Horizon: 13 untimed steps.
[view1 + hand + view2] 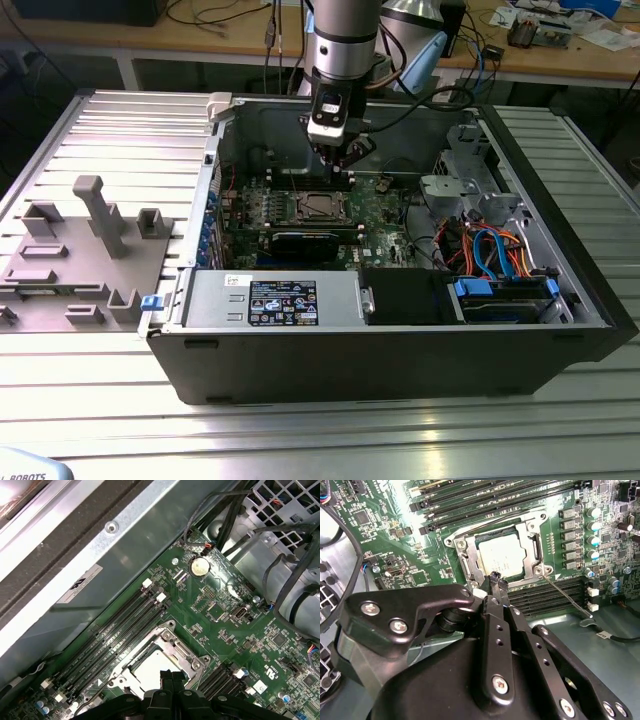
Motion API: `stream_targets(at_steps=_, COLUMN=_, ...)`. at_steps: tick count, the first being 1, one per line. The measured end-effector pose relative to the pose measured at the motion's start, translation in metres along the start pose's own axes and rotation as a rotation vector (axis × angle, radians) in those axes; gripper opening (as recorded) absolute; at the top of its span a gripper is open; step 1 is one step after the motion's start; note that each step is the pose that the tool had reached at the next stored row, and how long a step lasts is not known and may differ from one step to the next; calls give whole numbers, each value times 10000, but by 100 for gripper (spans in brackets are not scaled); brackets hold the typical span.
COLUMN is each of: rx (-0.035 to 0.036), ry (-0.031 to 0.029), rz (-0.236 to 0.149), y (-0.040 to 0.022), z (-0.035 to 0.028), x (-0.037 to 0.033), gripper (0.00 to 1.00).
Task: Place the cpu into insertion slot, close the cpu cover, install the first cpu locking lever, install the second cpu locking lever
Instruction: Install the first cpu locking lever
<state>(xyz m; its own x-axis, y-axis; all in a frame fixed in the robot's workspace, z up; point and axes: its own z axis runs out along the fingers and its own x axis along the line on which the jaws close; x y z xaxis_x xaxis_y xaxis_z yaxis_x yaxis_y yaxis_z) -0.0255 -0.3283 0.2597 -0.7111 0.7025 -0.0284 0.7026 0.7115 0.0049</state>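
The exterior view looks down from high and well back at an open computer case (400,350) lying on a ribbed metal table (100,385), taking in the whole case and the arm (345,40) reaching into it. Both wrist views sit close above the green motherboard (385,540) (225,615), looking down past the gripper (497,580) (172,677). All three views share the chip socket (318,205) (465,560) (170,645), distant in the exterior view and near in both wrist views.

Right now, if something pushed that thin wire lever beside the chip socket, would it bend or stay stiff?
Probably springy: the locking lever is a long thin wire. Held at the cpu cover corner, it would likely pivot, not slide.
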Motion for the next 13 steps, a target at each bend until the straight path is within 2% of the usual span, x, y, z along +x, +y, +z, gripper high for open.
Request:
stream_targets(at_steps=6, rx=-6, ry=1, rz=-215, y=0, z=0, x=0, gripper=11)
stream_targets(at_steps=9, rx=-26, ry=4, rz=-891, y=0, z=0, x=0, gripper=11)
stream_targets(at_steps=13, rx=-28, ry=5, rz=-978, y=0, z=0, x=0, gripper=11)
